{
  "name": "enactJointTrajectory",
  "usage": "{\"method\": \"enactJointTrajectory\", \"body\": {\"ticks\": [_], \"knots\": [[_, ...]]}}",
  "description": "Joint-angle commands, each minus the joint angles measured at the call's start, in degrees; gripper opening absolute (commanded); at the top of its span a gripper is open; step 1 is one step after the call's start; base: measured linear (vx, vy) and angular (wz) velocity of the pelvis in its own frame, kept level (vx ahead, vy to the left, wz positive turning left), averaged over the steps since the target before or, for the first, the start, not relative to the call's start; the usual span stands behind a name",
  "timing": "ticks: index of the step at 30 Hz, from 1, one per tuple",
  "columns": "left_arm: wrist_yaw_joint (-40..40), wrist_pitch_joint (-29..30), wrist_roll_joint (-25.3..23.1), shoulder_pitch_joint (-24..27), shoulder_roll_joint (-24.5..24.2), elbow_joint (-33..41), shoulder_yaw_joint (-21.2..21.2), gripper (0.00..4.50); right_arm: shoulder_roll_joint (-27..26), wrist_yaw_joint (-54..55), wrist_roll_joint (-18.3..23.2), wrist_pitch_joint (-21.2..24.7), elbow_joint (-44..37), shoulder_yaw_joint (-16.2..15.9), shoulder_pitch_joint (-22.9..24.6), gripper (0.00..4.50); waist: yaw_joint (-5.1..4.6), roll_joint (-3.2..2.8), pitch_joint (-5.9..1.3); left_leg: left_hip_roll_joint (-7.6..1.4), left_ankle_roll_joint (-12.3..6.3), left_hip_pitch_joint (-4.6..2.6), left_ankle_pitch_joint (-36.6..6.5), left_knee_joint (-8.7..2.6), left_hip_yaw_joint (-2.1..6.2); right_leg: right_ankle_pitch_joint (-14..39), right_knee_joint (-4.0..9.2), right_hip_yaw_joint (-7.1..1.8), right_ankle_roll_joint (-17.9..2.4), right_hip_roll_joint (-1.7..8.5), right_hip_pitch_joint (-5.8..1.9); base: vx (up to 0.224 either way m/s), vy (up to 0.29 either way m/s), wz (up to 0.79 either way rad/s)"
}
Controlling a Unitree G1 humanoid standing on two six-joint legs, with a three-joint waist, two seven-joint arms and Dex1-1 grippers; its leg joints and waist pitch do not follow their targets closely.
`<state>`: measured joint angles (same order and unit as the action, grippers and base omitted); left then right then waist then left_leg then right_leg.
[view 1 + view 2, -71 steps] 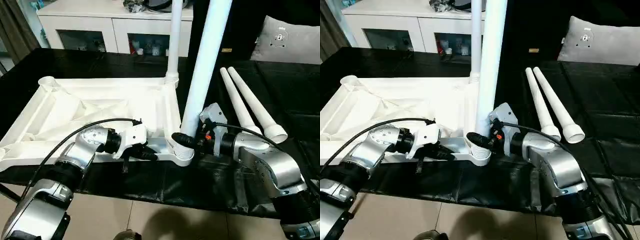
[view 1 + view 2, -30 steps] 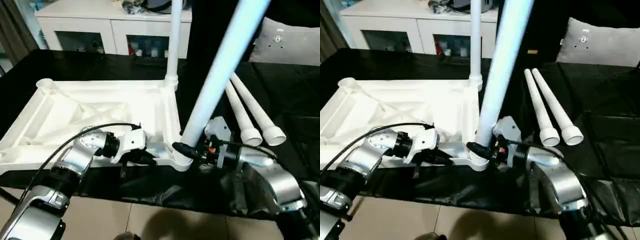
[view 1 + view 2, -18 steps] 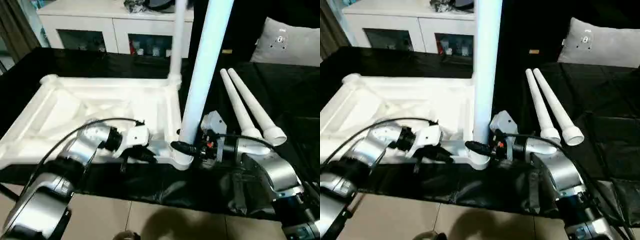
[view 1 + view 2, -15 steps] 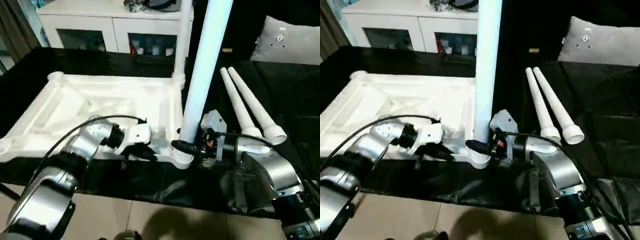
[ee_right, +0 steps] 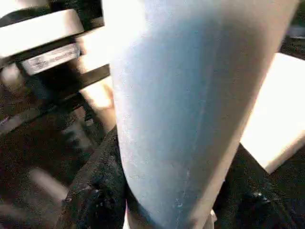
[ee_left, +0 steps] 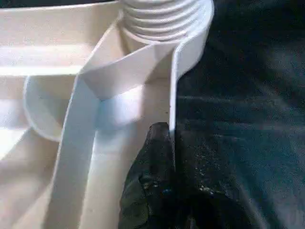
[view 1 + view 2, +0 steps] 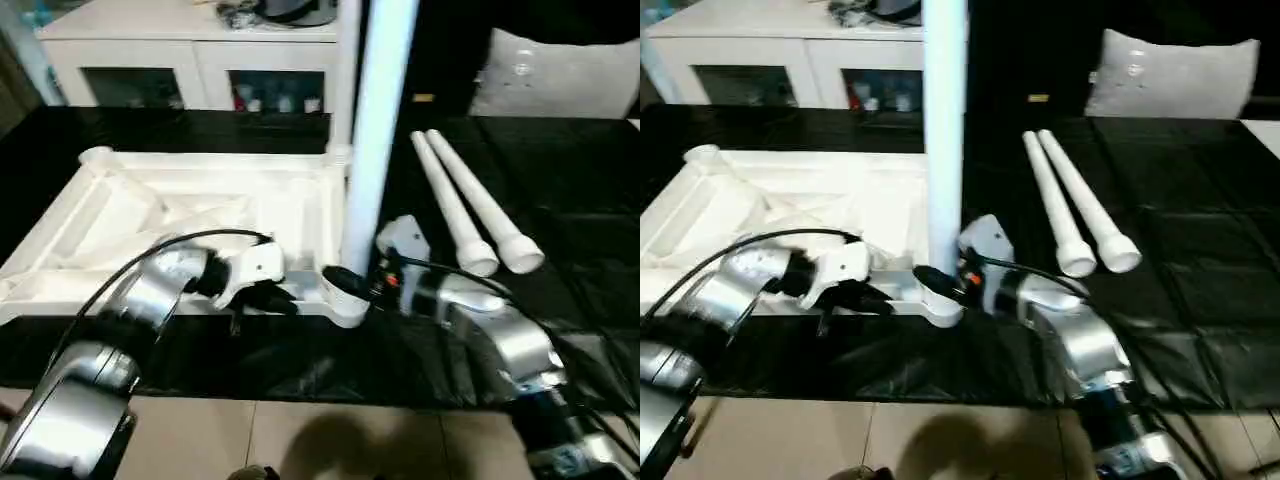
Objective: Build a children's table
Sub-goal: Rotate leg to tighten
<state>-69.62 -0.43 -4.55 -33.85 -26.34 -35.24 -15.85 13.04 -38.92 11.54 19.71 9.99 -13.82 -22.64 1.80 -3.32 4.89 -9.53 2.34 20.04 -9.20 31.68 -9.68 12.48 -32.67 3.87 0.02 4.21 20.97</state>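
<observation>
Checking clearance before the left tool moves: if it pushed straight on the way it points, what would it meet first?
Probably the near corner socket with the leg's threaded base; the left tool, shut on the top's rim, points along that rim toward it.

white table top (image 7: 190, 205), black cloth (image 7: 560, 170) (glossy)

A white cabinet (image 7: 190, 45) stands behind the black-covered work surface (image 7: 560, 170).
</observation>
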Motion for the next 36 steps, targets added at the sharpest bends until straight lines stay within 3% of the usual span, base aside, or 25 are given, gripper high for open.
{"method": "enactJointTrajectory", "body": {"ticks": [1, 2, 3, 4, 5, 6, 7, 8, 9, 10, 11, 12, 13, 14, 15, 16, 19, 21, 28, 30, 32, 34, 35, 36], "knots": [[4.2, 6.2, 3.5, 2.1, 1.0, 8.7, 3.1, 0.00, 0.4, 5.8, -4.6, 5.9, 10.9, -0.3, 2.6, 1.88, -0.66, -0.93, -1.35, -3.84, 5.58, -2.24, -48.8, -6.06, 4.00, 40.5, 6.48, 0.21, -3.0, 3.89, 0.55, -0.033, 0.048, -0.21], [5.0, 7.2, 3.1, 3.3, 1.2, 10.5, 3.0, 0.00, 0.0, 6.6, -4.8, 5.7, 11.5, 0.0, 2.2, 1.88, -1.15, -2.01, -1.11, -4.71, 6.31, -0.25, -54.1, -8.66, 4.20, 33.2, 3.66, 1.47, -3.6, 2.95, -1.87, -0.067, 0.050, -0.19], [6.7, 9.4, 2.5, 5.6, 2.2, 14.3, 2.6, 0.00, -0.7, 8.1, -4.8, 5.5, 12.8, 0.8, 1.2, 1.88, -0.52, -2.29, -1.67, -5.41, 6.50, 1.89, -55.4, -10.34, 4.12, 24.0, -1.78, 0.67, -4.7, 2.82, -4.54, -0.067, 0.050, -0.19], [7.9, 11.3, 2.1, 7.4, 3.2, 17.3, 2.3, 0.00, -1.4, 9.3, -4.8, 5.3, 14.0, 1.5, 0.4, 1.88, 2.36, -1.29, -2.00, -4.87, 6.98, 5.04, -55.2, -14.54, -0.02, 13.0, -8.72, -0.50, -4.7, 0.66, -6.06, -0.071, 0.018, -0.06], [7.9, 11.3, 2.1, 7.4, 3.2, 17.3, 2.3, 0.00, -1.4, 9.3, -4.8, 5.3, 14.0, 1.5, 0.4, 1.88, 2.67, 0.30, -2.61, -3.69, 6.72, 1.79, -45.9, -11.83, -0.76, 25.5, -6.11, -3.17, -3.5, 1.85, -3.17, 0.001, -0.085, 0.14], [9.7, 14.7, 1.4, 9.6, 5.5, 22.3, 1.3, 0.00, -2.4, 11.4, -4.7, 5.0, 16.1, 2.6, -1.1, 1.88, 1.22, 2.94, -1.17, 0.86, 3.11, -7.76, -18.9, 8.89, 1.93, 60.4, 10.80, -4.78, -4.4, 10.36, 8.95, 0.001, -0.085, 0.14], [10.2, 15.6, 1.2, 10.1, 6.2, 23.5, 1.0, 0.00, -2.6, 11.9, -4.7, 4.9, 16.6, 2.8, -1.5, 1.88, 0.78, 1.97, -1.49, 1.91, 0.16, -3.11, -7.4, 8.13, 4.80, 61.2, 9.66, -7.48, -5.3, 10.11, 4.71, 0.035, -0.087, -0.20], [10.8, 16.7, 0.9, 10.7, 7.0, 25.1, 0.6, 0.00, -2.9, 12.6, -4.7, 4.7, 17.4, 3.1, -2.0, 1.88, 1.18, 2.87, -1.67, 1.14, 2.17, 4.79, -4.2, 5.32, 5.75, 49.2, 5.02, -4.71, -4.0, 9.82, -4.21, 0.095, 0.025, -0.42], [12.3, 19.5, 0.4, 11.3, 7.8, 28.3, -0.5, 0.00, -3.4, 13.5, -4.8, 4.1, 18.8, 3.4, -2.9, 1.88, 2.12, 0.71, -3.22, -2.27, 3.78, 0.63, -7.0, -0.86, 5.32, 26.9, 3.36, -3.40, -7.5, 5.78, -1.60, 0.095, 0.025, -0.42], [12.3, 19.5, 0.4, 11.3, 7.8, 28.3, -0.5, 0.00, -3.4, 13.5, -4.8, 4.1, 18.8, 3.4, -2.9, 1.88, 0.86, 1.66, -2.70, -2.68, 2.75, -0.26, -11.9, -1.69, 4.74, 20.8, 2.18, -2.94, -8.9, 3.18, -0.08, 0.000, 0.000, 0.00], [14.6, 22.2, -0.6, 10.9, 8.7, 31.0, -2.0, 0.00, -4.1, 13.4, -4.7, 3.2, 20.7, 3.5, -4.2, 1.88, 0.47, 0.71, -3.66, -3.65, 2.53, -1.28, -17.5, -2.64, 4.44, 12.2, 1.32, -3.13, -12.2, 3.38, -0.71, -0.060, -0.036, 0.27], [15.4, 23.2, -1.0, 10.8, 8.9, 31.8, -2.3, 0.00, -4.3, 13.3, -4.8, 2.9, 21.2, 3.6, -4.6, 1.88, -0.10, 0.47, -3.06, -3.35, 2.62, -0.87, -23.9, -3.21, 3.77, 14.2, 2.00, -3.33, -13.9, 3.70, -0.74, -0.060, -0.036, 0.27], [16.4, 22.9, -1.7, 10.2, 8.7, 31.0, -2.0, 0.00, -4.5, 12.8, -4.8, 2.9, 21.2, 3.5, -4.7, 1.88, -0.16, 0.58, -2.67, -3.14, 2.54, -0.69, -26.7, -3.29, 3.62, 18.8, 2.57, -3.26, -13.2, 3.90, -0.70, 0.000, 0.000, 0.00], [17.6, 22.0, -3.1, 9.5, 8.2, 29.6, -1.6, 0.00, -4.6, 12.4, -4.7, 2.8, 21.1, 3.3, -4.7, 1.88, -0.16, 0.61, -2.30, -2.82, 3.39, -1.21, -33.4, -3.30, 3.97, 33.8, 4.31, -2.91, -8.4, 4.61, -0.02, 0.000, 0.000, 0.00], [17.9, 21.7, -3.7, 9.3, 8.0, 29.2, -1.5, 0.00, -4.6, 12.3, -4.6, 2.7, 21.2, 3.3, -4.8, 1.88, -0.16, 0.61, -2.30, -2.82, 3.39, -1.21, -33.4, -3.30, 3.97, 33.8, 4.31, -2.91, -8.4, 4.61, -0.02, 0.000, 0.000, 0.00], [18.4, 21.3, -4.4, 9.2, 7.5, 28.6, -1.1, 0.00, -4.7, 12.2, -4.6, 2.6, 21.3, 3.3, -4.7, 1.88, -0.07, 0.74, -2.55, -2.85, 3.35, -1.36, -34.0, -3.70, 4.36, 35.7, 4.88, -2.87, -5.9, 4.79, -0.14, 0.000, 0.000, 0.00], [18.7, 21.3, -4.7, 9.1, 6.9, 28.3, -0.8, 0.00, -4.7, 12.3, -4.6, 2.4, 21.5, 3.2, -4.7, 1.88, -0.02, 0.99, -3.03, -2.99, 2.78, -0.86, -29.9, -4.10, 4.15, 30.3, 4.73, -3.07, -6.6, 4.79, -0.65, 0.000, 0.000, 0.00], [19.6, 22.4, -5.1, 9.2, 5.4, 29.1, -1.4, 0.00, -4.9, 11.7, -5.0, 1.3, 22.6, 3.2, -5.0, 1.88, 0.18, 0.87, -2.93, -3.02, 2.06, -0.50, -25.9, -4.18, 3.59, 27.4, 4.60, -3.32, -8.2, 4.86, -0.58, 0.000, 0.000, 0.00], [17.7, 21.0, -3.5, 9.1, 5.1, 28.8, -1.4, 0.00, -5.0, 11.1, -4.9, -0.8, 23.8, 3.9, -5.5, 1.88, 0.17, 0.88, -3.11, -3.14, 2.33, -0.46, -25.3, -4.17, 3.49, 25.9, 4.35, -3.30, -9.2, 4.80, -0.68, 0.000, 0.000, 0.00], [17.1, 19.9, -2.8, 9.0, 5.1, 28.2, -1.1, 0.00, -5.2, 10.8, -4.3, -2.5, 24.4, 4.7, -5.9, 2.44, 0.17, 0.82, -3.26, -3.17, 2.37, -0.46, -25.0, -4.12, 3.41, 24.1, 4.19, -3.31, -9.8, 4.79, -0.72, 0.000, 0.000, 0.00], [17.2, 19.0, -2.1, 8.5, 5.1, 27.0, -0.8, 0.00, -5.0, 9.9, -4.1, -3.6, 24.8, 5.0, -6.2, 2.60, 0.17, 0.71, -3.37, -3.10, 2.32, -0.46, -24.6, -4.01, 3.33, 23.4, 4.13, -3.33, -10.4, 4.83, -0.79, 0.000, 0.000, 0.00], [17.2, 17.4, -1.3, 7.7, 5.4, 25.2, -0.2, 0.00, -4.4, 8.9, -4.1, -4.7, 24.6, 4.9, -6.2, 2.66, 0.51, 0.86, -4.00, -3.08, 1.72, -0.58, -21.0, -3.64, 2.83, 18.2, 3.96, -3.56, -11.6, 4.73, -0.95, 0.000, 0.000, 0.00], [17.2, 17.2, -1.1, 7.5, 5.5, 24.7, 0.1, 0.00, -4.3, 8.4, -3.8, -4.9, 24.3, 5.1, -6.0, 2.75, 0.56, 0.95, -4.19, -3.11, 0.98, -0.55, -17.6, -3.50, 2.60, 12.3, 3.24, -3.51, -13.1, 4.35, -1.04, 0.000, 0.000, 0.00], [16.8, 16.2, -1.0, 7.2, 5.3, 24.1, 0.0, 0.00, -4.0, 8.0, -3.7, -5.7, 23.9, 5.1, -5.8, 2.98, 0.70, 0.87, -4.15, -3.16, 0.48, -0.63, -18.1, -3.51, 2.25, 12.9, 3.20, -3.39, -13.6, 4.23, -0.90, 0.000, 0.000, 0.00]]}}
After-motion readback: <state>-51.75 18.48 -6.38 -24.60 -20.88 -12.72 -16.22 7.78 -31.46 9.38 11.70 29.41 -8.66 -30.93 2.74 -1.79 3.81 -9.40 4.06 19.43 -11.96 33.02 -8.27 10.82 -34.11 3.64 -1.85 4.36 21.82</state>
